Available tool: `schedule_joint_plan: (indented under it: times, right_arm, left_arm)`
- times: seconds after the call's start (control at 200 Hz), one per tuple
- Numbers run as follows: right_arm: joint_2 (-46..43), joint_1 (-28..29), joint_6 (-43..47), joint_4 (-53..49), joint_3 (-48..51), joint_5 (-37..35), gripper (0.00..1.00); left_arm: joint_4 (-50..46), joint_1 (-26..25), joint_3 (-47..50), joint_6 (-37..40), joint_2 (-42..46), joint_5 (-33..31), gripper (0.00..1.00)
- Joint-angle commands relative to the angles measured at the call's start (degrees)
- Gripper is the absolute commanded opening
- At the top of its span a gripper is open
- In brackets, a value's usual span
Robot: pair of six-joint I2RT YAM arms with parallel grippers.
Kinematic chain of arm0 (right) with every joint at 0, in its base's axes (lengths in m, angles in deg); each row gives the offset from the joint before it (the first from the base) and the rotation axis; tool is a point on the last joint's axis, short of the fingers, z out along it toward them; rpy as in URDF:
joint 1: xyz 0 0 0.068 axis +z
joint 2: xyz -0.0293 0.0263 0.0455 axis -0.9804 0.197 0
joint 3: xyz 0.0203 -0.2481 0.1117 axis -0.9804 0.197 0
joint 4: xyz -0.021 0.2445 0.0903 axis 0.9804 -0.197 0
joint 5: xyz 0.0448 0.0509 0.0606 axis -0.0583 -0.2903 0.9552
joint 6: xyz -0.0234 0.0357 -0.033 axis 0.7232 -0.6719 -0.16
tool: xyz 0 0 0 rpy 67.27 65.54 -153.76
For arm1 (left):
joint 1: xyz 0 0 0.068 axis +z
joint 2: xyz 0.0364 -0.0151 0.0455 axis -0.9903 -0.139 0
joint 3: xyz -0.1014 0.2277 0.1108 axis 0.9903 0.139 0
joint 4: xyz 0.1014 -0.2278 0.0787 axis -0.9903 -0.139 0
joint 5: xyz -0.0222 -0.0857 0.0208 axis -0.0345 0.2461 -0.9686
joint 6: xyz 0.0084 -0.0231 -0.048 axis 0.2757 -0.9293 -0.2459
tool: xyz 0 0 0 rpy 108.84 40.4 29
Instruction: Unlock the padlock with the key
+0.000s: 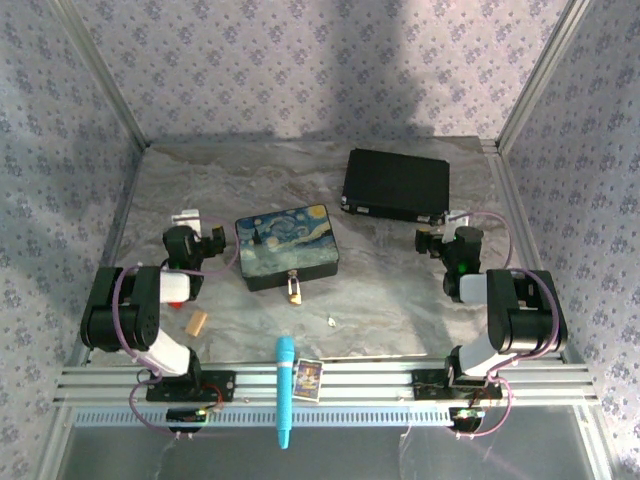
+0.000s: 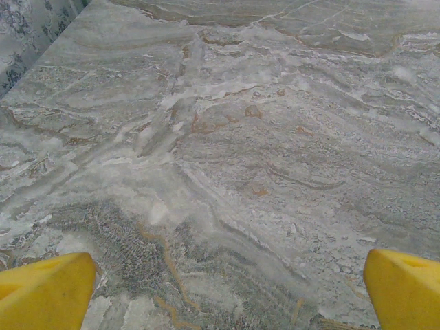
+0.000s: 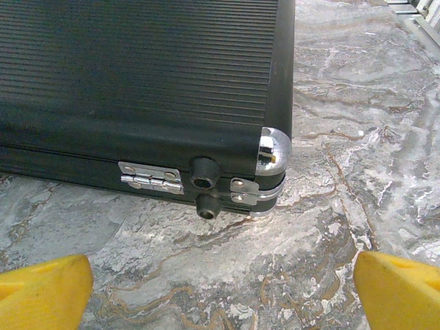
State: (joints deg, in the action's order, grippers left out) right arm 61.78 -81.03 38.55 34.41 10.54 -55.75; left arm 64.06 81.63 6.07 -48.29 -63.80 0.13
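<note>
The small brass padlock (image 1: 293, 290) hangs at the front edge of the Starry-Night-painted box (image 1: 287, 246), near the middle of the table. The key (image 1: 331, 321) lies as a pale speck on the marble, to the right of the padlock and nearer the arms. My left gripper (image 1: 214, 243) stays low just left of the box. In its wrist view its yellow fingertips (image 2: 45, 292) stand wide apart over bare marble, so the left gripper (image 2: 223, 302) is open and empty. My right gripper (image 1: 430, 240) is also open, its fingertips (image 3: 399, 289) spread, and the right gripper (image 3: 220, 295) faces a black case's corner.
A black ribbed case (image 1: 396, 185) with metal corners and a hinge (image 3: 151, 179) lies at the back right. A tan block (image 1: 197, 322) sits by the left arm. A blue pen (image 1: 285, 390) and a small card (image 1: 309, 380) rest on the front rail.
</note>
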Motion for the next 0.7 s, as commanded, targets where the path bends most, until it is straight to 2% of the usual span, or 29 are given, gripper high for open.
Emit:
schedule_joint_plan:
  times: [0.0,0.315,0.47,0.58,0.695]
  right_arm:
    - [0.21,-0.42,0.85,0.22,-1.07,0.74,0.99]
    - [0.0,-0.5,0.81,0.48,-0.91,0.81,0.99]
    - [-4.98,-0.16,1.4,-8.65,-3.75,1.51,0.99]
    - [-11.41,0.06,0.35,-15.0,-4.16,1.03,0.99]
    - [-18.79,0.11,-3.49,-21.4,-4.95,1.55,0.99]
  left_arm:
    - [1.89,0.29,-0.29,0.19,0.63,0.49,1.0]
    - [2.13,0.29,-0.21,0.18,0.62,0.5,1.0]
    - [2.66,0.24,1.61,0.16,4.4,0.15,1.0]
    - [-2.99,0.16,1.53,0.12,11.04,-0.13,1.0]
    - [-12.84,0.2,-1.17,-1.77,18.01,0.26,1.0]
